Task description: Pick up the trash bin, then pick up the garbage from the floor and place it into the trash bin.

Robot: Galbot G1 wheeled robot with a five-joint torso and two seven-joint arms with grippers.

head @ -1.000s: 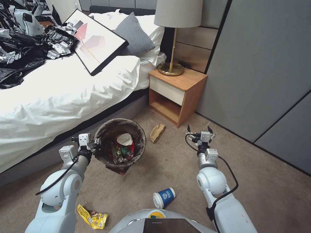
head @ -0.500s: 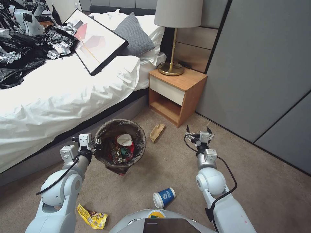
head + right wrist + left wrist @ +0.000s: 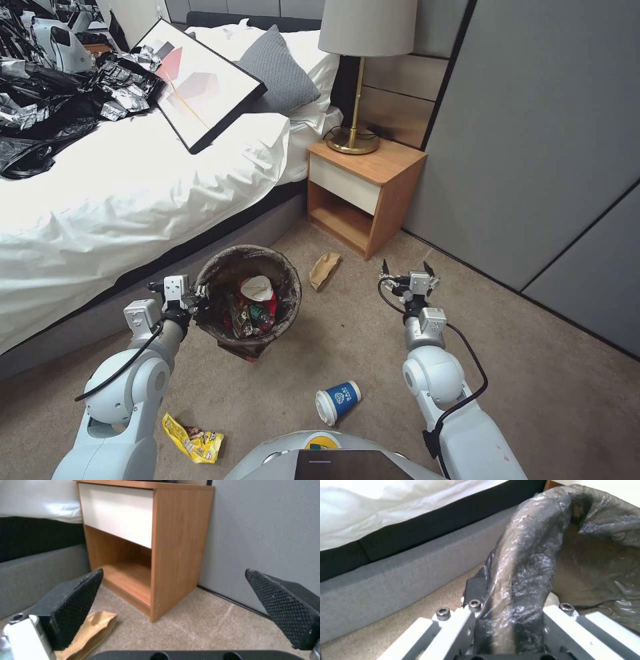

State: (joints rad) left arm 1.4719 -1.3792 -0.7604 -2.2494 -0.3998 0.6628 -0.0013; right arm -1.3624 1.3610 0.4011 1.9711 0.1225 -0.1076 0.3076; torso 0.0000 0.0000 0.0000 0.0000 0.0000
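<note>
We are seeing the trash bin held off the floor before the bed, with the left gripper clamped on its left rim and litter lying inside it. The brown paper is lying on the floor just right of the bin, between it and the nightstand, which is standing at the bed's right with a lamp on top. The right gripper, fingers spread, is hanging right of the paper, near the wall. The cup is lying on its side nearer us, and the wrapper is lying to its left, beside the left arm.
</note>
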